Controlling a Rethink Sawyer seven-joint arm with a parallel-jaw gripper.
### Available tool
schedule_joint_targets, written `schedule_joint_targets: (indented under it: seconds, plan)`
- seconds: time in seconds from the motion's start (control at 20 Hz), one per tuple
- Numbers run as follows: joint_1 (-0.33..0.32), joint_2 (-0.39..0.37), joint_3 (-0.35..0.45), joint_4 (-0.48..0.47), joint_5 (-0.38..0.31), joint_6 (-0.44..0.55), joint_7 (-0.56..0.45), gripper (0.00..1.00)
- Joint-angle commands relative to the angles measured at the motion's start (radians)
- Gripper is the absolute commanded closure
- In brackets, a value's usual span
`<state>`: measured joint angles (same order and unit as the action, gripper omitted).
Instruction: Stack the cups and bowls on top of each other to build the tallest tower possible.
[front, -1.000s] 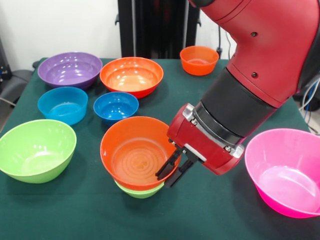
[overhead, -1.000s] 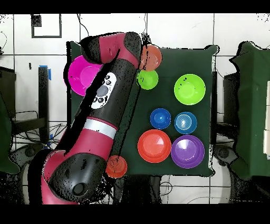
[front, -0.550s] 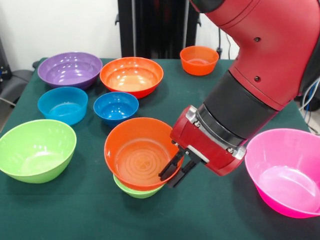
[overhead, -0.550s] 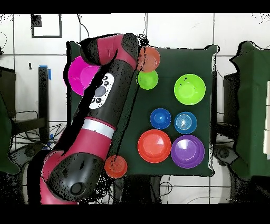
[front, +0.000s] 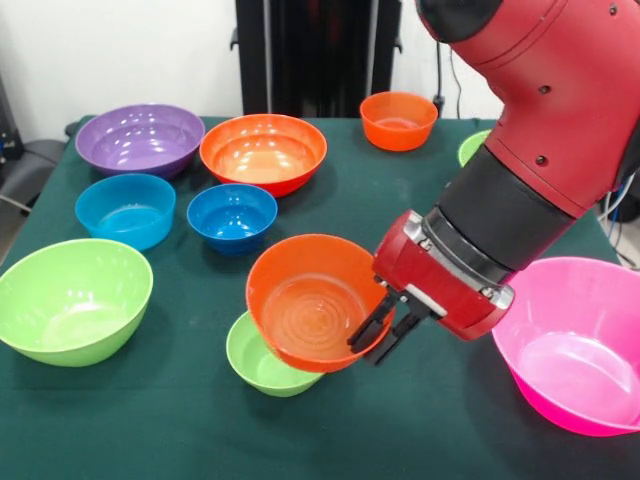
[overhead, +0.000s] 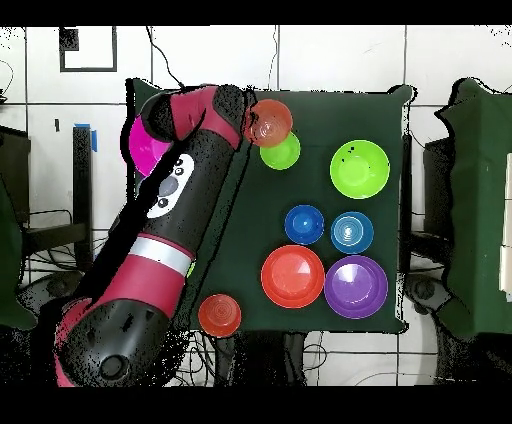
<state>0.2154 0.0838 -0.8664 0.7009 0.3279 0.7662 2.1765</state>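
Orange bowl hangs tilted, its rim clamped in the closed pincer. Below it sits a small green bowl.

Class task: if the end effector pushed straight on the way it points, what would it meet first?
The end effector, clamped on the orange bowl, points down and leftward; likely the small green bowl, though depth is unclear.

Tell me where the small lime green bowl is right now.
In the front view the small lime green bowl sits on the green table near the front edge, partly under the tilted orange bowl that the gripper holds by the rim.
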Motion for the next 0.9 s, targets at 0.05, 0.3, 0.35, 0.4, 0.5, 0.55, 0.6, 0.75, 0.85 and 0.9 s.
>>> schedule_joint_targets:
  seconds: [0.05,0.3,0.35,0.4,0.5,0.55,0.6,0.75,0.85,0.9]
  plan:
    - [0.038,-0.032,0.121,0.148,-0.009,-0.076,0.205,1.00]
    - [0.045,-0.062,0.146,0.227,-0.018,-0.149,0.165,1.00]
    - [0.045,-0.069,0.153,0.246,-0.023,-0.170,0.154,1.00]
    - [0.045,-0.081,0.162,0.274,-0.032,-0.195,0.139,1.00]
    - [0.046,-0.103,0.178,0.319,-0.043,-0.233,0.116,1.00]
    - [0.046,-0.111,0.183,0.336,-0.046,-0.248,0.109,1.00]
    - [0.044,-0.125,0.194,0.364,-0.055,-0.277,0.096,1.00]
    - [0.037,-0.158,0.220,0.428,-0.074,-0.359,0.073,1.00]
    - [0.025,-0.188,0.244,0.471,-0.086,-0.412,0.054,1.00]
    - [0.013,-0.206,0.265,0.494,-0.098,-0.444,0.034,1.00]
